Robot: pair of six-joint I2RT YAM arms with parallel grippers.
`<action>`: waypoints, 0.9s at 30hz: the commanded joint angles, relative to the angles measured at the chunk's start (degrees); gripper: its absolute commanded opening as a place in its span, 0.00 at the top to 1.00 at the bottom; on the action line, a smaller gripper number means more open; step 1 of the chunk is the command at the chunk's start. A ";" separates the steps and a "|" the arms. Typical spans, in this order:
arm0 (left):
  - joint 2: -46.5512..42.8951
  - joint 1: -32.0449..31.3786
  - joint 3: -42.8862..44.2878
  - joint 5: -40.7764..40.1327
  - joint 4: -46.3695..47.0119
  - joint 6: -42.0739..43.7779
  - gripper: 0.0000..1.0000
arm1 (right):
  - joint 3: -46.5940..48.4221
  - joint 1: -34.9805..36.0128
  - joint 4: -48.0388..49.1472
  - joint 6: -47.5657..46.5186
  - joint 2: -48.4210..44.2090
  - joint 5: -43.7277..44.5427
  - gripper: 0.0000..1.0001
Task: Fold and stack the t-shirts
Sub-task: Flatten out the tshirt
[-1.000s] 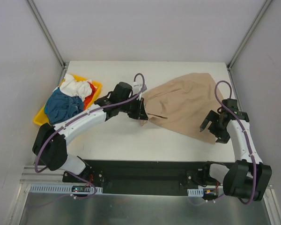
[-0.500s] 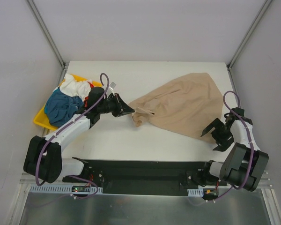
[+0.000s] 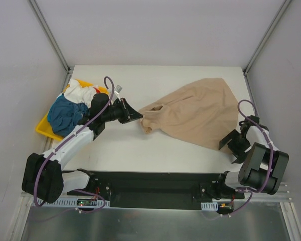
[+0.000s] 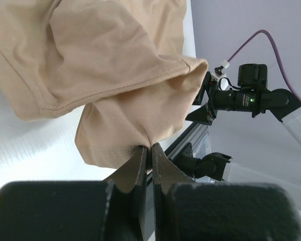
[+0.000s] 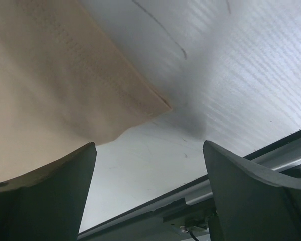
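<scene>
table (image 3: pixel 155 150): tan t-shirt (image 3: pixel 195 113) is spread loose and unfolded over the right half, reaching from the middle toward the far right corner and down to the right edge; its left end is bunched into a point, and the left gripper (image 3: pixel 139 118) is clenched on that bunch near the table's middle; the left wrist view shows cloth pinched right at the closed tips, a hemmed fold hanging just above them

right gripper (image 3: pixel 233 145) sits at the right edge beside the shirt's near right corner; jaws are spread wide, nothing grasped; in the right wrist view the cloth corner lies on the table between the two fingers, with cloth running off behind the left one; whether it touches that finger, I can't tell

yellow tray (image 3: pixel 42 128) is at the left edge toward the far left corner; heaped in it are the teal-blue t-shirt (image 3: pixel 65 113), the white t-shirt (image 3: pixel 83 93) on the far side, and the red-orange t-shirt (image 3: pixel 95 108)

red-orange one is mostly buried, only a sliver shows; left arm crosses the tray's right corner and hides that part
</scene>
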 commanded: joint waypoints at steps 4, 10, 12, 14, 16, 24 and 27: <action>-2.04 0.30 -0.16 -4.17 0.55 4.03 1.00 | 4.02 -0.48 0.40 2.03 3.97 3.13 0.13; -1.16 0.30 1.78 -4.87 -1.11 5.17 1.00 | 4.02 -0.48 3.74 2.65 7.31 -0.98 0.21; -0.81 0.38 2.04 -5.40 -1.56 5.00 1.00 | 4.37 -0.21 4.96 2.47 8.98 -2.66 0.28; -0.72 0.47 2.13 -5.66 -1.91 4.73 1.00 | 5.25 0.66 5.06 2.30 10.21 -2.76 0.33; -0.63 0.65 2.13 -5.84 -2.08 4.73 1.00 | 5.69 1.37 6.02 2.12 11.70 -3.20 0.39; -3.00 1.00 3.97 -9.09 -3.93 5.26 1.00 | 11.05 6.02 7.70 1.16 9.09 -6.10 0.99; -4.67 1.00 6.25 -10.58 -4.11 5.61 1.00 | 16.58 7.78 6.12 0.10 2.76 -5.31 0.99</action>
